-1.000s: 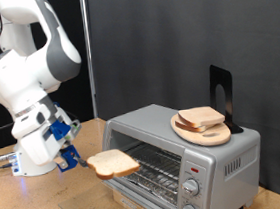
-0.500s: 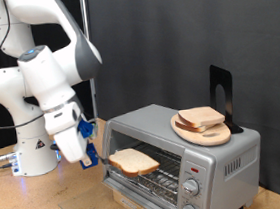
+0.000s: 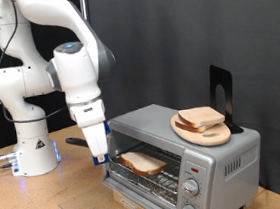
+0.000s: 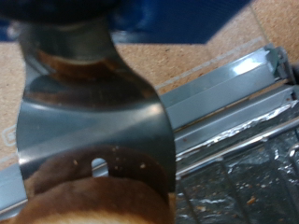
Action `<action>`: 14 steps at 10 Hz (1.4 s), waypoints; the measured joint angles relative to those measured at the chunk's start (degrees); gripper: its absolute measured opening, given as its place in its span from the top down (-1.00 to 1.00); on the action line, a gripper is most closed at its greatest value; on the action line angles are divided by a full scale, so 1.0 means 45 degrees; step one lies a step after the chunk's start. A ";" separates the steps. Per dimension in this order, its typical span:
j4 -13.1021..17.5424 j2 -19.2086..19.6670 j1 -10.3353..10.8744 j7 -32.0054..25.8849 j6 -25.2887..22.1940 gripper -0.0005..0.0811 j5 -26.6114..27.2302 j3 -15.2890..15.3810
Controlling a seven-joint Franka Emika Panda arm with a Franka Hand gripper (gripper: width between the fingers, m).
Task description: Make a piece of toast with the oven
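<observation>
The silver toaster oven [image 3: 208, 156] stands at the exterior view's right with its glass door [image 3: 135, 190] folded down. The piece of toast [image 3: 144, 162] lies flat inside the oven's mouth, over the wire rack. My gripper [image 3: 102, 155] is at the mouth's left edge, pointing down and part open at the near edge of the toast. In the wrist view a broad metal spatula blade fills the middle, the toast's brown crust [image 4: 89, 191] sits under it, and the oven's metal door and rack [image 4: 238, 112] lie beyond.
A round wooden board [image 3: 205, 133] with two stacked bread slices [image 3: 202, 117] sits on the oven's top, with a black stand [image 3: 220, 86] behind it. Two round knobs [image 3: 192, 187] are on the oven's front right. The robot's base [image 3: 33, 154] stands at the left on the wooden table.
The arm has swung to the right, carrying the toast from in front of the open door into the oven's mouth over the rack.
</observation>
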 joint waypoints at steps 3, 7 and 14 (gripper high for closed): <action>-0.0164 -0.0498 0.0001 -0.0539 -0.0620 -0.08 -0.0149 -0.0041; -0.0397 -0.1569 0.0008 -0.1308 -0.1355 -0.08 0.0801 -0.0493; 0.0203 -0.1162 0.0005 0.0672 -0.1538 -0.08 0.0852 -0.0155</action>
